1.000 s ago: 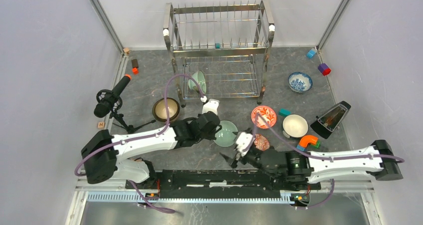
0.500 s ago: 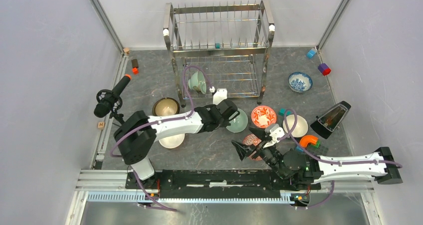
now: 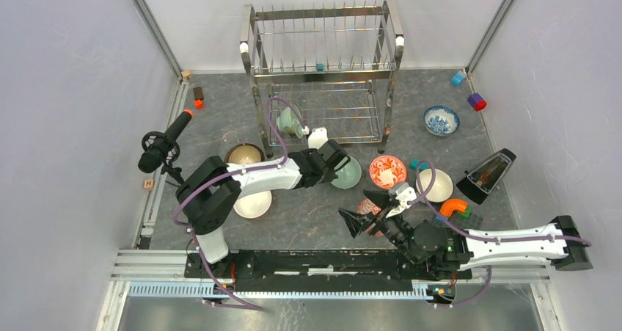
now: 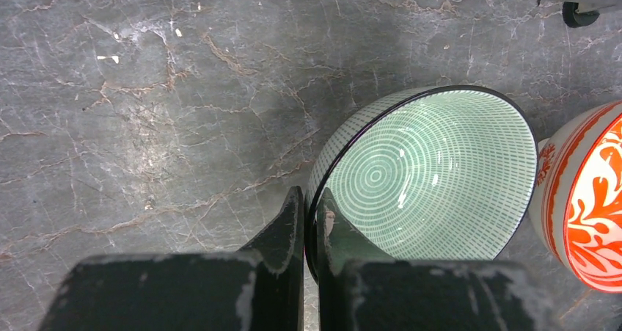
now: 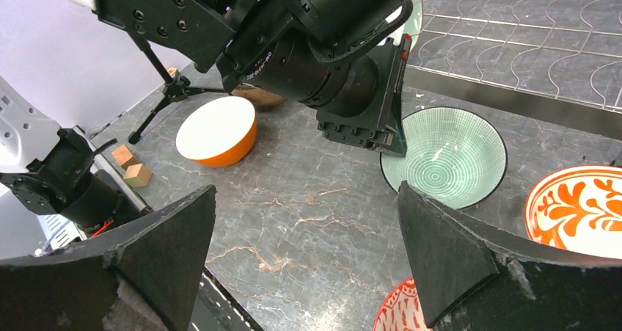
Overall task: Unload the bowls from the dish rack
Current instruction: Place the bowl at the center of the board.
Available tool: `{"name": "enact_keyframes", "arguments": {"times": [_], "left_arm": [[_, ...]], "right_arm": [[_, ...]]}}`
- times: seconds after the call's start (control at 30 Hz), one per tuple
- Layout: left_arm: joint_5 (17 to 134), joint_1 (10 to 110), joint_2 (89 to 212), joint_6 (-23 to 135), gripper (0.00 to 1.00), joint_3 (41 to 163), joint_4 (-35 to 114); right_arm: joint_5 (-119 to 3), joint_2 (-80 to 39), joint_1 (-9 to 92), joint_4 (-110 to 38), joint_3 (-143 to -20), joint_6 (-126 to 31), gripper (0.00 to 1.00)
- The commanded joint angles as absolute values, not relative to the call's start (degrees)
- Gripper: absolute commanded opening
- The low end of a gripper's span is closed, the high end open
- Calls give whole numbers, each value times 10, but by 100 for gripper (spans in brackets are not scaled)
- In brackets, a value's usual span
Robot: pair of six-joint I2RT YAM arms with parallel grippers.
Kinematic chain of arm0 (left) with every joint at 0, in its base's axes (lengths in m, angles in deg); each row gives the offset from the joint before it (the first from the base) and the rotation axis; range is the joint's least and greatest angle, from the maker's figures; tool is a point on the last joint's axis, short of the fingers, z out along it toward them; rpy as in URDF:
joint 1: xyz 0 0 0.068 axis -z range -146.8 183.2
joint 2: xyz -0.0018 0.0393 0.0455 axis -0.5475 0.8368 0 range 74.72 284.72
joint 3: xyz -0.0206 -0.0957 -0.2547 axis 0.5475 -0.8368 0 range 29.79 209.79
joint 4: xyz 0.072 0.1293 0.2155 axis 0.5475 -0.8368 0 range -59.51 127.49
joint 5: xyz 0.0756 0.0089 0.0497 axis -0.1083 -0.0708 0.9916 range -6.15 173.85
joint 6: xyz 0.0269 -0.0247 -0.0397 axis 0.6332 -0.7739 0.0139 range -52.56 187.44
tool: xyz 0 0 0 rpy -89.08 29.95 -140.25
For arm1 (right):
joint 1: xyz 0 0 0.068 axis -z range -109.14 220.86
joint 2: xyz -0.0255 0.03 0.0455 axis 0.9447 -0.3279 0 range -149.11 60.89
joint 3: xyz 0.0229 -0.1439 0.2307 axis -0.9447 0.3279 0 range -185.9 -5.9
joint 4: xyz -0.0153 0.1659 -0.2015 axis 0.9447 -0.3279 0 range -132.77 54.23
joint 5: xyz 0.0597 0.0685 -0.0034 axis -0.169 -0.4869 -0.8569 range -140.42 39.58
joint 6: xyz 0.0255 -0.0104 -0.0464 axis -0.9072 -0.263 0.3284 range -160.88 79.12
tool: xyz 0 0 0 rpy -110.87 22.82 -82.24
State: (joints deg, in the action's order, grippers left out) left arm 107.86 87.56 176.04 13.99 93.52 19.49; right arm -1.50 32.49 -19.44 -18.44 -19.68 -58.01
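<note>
Grey veined tabletop, pale walls, steel dish rack

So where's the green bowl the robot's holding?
In the top view, the green bowl is mid-table, in front of the dish rack, left of the red-orange bowl, its rim pinched by the left gripper.

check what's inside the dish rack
One pale green bowl stands on edge in the lower tier of the dish rack, left side, partly covered by a purple cable. A small teal block sits on the upper tier. The bowl's far side is hidden.
</note>
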Motion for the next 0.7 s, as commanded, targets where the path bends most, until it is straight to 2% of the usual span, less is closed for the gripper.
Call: {"name": "enact_keyframes", "arguments": {"times": [0.0, 0.3, 0.53, 0.67], "left_arm": [[1073, 873, 1760, 111, 13, 949, 225], [1049, 874, 1724, 138, 57, 913, 243], [1050, 880, 1614, 166, 80, 869, 230], [1060, 888, 1536, 205, 87, 845, 214]], "right_arm": [[-25, 313, -195, -174, -193, -594, 98], [-25, 308, -195, -180, -189, -600, 98], [-25, 323, -195, -196, -192, -602, 98], [-22, 331, -195, -205, -194, -596, 98]]}}
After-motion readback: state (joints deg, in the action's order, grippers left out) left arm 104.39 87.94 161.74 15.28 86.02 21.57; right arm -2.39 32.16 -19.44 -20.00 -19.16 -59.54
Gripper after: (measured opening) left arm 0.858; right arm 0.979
